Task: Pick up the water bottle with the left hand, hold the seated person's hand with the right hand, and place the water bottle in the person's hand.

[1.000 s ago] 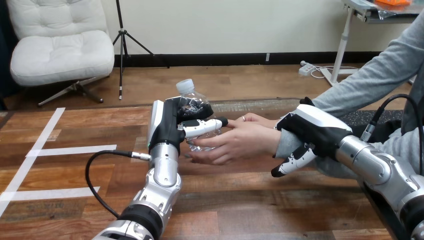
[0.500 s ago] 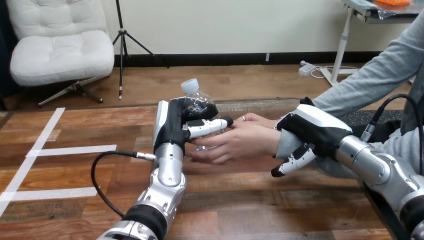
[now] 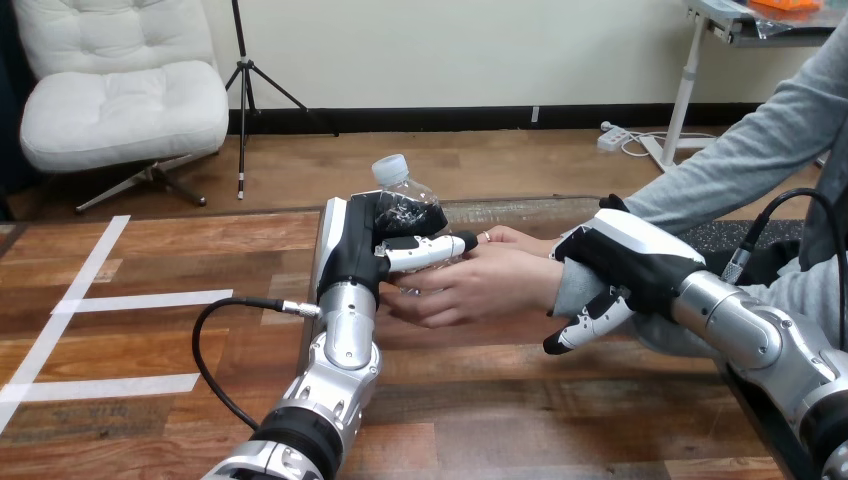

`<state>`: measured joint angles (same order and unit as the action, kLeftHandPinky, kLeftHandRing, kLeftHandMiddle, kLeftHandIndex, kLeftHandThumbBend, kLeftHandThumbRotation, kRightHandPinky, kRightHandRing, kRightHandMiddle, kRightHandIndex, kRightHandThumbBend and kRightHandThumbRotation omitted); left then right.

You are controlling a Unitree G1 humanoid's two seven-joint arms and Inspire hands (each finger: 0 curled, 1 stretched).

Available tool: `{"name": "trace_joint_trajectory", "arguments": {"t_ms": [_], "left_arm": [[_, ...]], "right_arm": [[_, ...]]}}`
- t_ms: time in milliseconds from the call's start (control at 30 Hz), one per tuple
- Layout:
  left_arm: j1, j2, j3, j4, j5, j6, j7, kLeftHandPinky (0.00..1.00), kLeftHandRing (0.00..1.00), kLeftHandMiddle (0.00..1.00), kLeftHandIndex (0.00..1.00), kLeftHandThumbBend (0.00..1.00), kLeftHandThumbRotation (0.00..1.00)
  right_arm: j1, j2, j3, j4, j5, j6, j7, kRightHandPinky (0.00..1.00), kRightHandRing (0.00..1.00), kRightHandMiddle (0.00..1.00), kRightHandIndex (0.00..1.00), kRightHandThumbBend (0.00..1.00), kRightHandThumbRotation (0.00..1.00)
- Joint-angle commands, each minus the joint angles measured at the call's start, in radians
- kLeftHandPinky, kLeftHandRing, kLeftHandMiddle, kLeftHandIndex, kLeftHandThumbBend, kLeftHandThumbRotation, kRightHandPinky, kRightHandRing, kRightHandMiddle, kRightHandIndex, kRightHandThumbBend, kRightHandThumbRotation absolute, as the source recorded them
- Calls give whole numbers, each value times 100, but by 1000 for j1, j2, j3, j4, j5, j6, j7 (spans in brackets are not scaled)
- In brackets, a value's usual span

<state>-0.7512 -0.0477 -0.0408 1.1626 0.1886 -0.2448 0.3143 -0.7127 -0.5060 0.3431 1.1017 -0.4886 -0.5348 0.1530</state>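
The robot's left hand (image 3: 360,250) is above the wooden table (image 3: 150,340), near its middle, and its fingers are curled round a clear water bottle (image 3: 405,205). The bottle stands almost upright in this grasp, leaning a little to the left, with its white cap (image 3: 390,168) on top and above the hand. One white finger (image 3: 425,250) of the left hand lies across the front of the bottle and points to the right. The person's hand (image 3: 490,280) comes in from the right side, with its fingers stretched toward the bottle. They touch the lower part of the bottle, just below that white finger, so both hands are on the bottle. The robot's right hand (image 3: 630,255) lies over the person's wrist, at the end of the grey sleeve (image 3: 572,285). Its white finger points down and to the left, not round the wrist, so it does not grip the wrist. White tape lines (image 3: 150,300) are on the left part of the table, well apart from the hands.
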Motion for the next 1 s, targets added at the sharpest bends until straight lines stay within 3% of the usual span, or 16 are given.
{"name": "trace_joint_trajectory", "arguments": {"t_ms": [0, 333, 967], "left_arm": [[-65, -7, -9, -75, 4, 0, -1, 18, 24, 30, 40, 78, 0], [-58, -22, 6, -92, -18, 27, -12, 12, 16, 22, 39, 77, 0], [-46, -24, 7, -106, -29, 40, -19, 10, 16, 22, 42, 77, 0]], "right_arm": [[-75, 27, -17, -35, 15, -8, -12, 29, 33, 38, 39, 83, 0], [-73, 26, -17, -41, 15, 1, -10, 24, 28, 34, 37, 83, 0], [-68, 23, -17, -39, 12, -3, -23, 23, 27, 34, 37, 82, 0]]}}
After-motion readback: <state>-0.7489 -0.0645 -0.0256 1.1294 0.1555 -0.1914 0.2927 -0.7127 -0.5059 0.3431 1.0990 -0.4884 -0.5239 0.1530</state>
